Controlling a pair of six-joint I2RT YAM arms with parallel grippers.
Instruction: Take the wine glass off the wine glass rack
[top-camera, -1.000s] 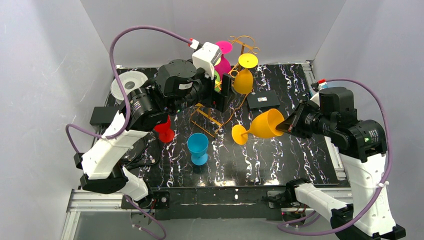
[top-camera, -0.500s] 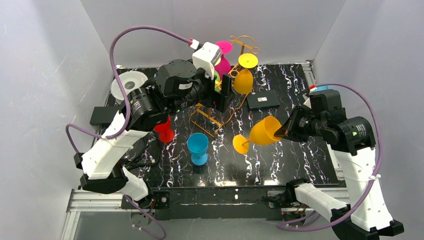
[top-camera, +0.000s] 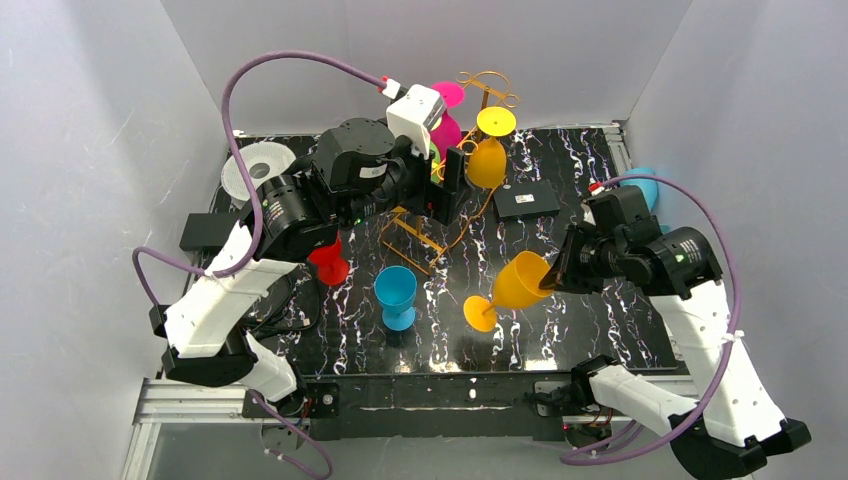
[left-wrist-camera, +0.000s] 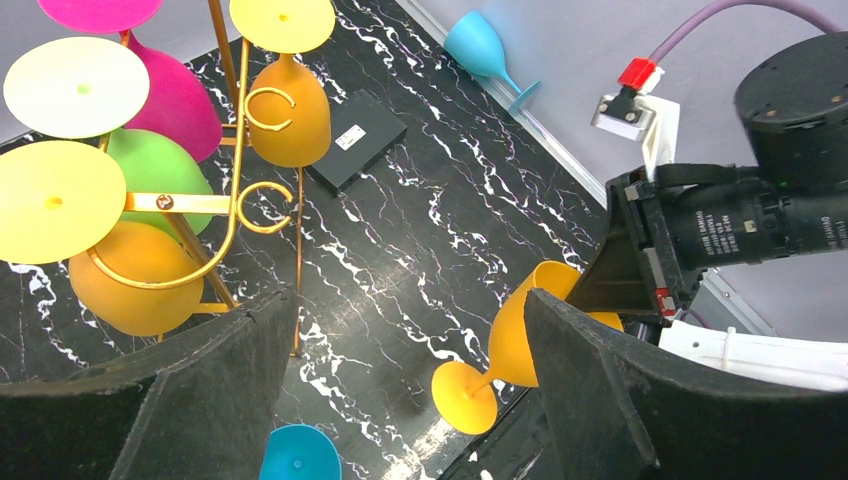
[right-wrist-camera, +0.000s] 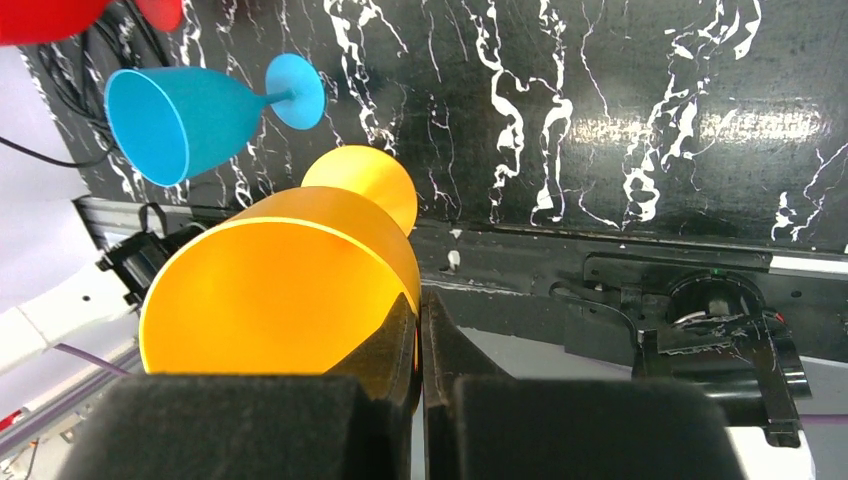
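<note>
Lower and nearer the front edge than a second ago, the orange plastic wine glass (top-camera: 518, 282) hangs tilted over the black marbled table (top-camera: 560, 340), well clear of the thin golden wire wine glass rack (top-camera: 487, 85). The right gripper (top-camera: 557, 270) is clenched on its rim. The left gripper (top-camera: 447, 190) waits spread wide beside the rack, gripping nothing. Lifting it off looks done; setting it down remains, and other coloured glasses (top-camera: 487, 162) hang there yet.
</note>
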